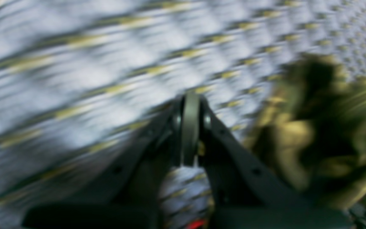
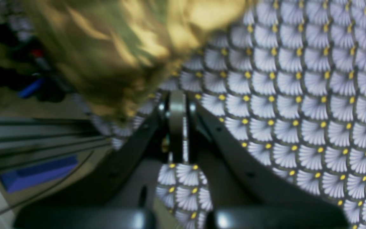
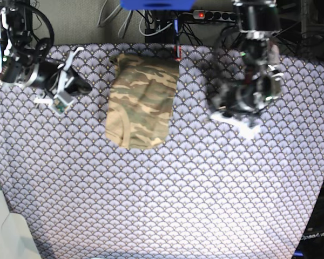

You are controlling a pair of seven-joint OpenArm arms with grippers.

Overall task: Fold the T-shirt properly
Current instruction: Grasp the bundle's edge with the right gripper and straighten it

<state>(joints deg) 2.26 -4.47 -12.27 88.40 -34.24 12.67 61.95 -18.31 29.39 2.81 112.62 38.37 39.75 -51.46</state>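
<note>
1. T-shirt (image 3: 143,102), camouflage in tan, olive green and brown, lies on your bench (image 3: 162,205) as a long, narrow folded bundle, between your two arms.
2. Its upper end sits near the bench's far edge, the one at the top of the base view; its lower end reaches toward the middle, well apart from the near edge.
3. You can see the lower end looking rounded and fairly flat, while the upper end is darker and bunched, with a bit of cloth poking out at its upper left corner.
4. Your right claw (image 3: 82,86) is closed with nothing in it, over the bench toward the far corner on the base view's left, apart from the shirt.
5. Your left claw (image 3: 218,105) is closed and empty too, on the shirt's other side, toward the far corner on the base view's right; it is blurred there.
6. Under both claws you have the lavender-grey tablecloth (image 2: 297,95), with its fan-scale pattern and yellow dots, covering the bench.
7. From your left wrist view, the shirt shows as blurred, rumpled folds at the right; from your right wrist view, it fills the upper left.
</note>
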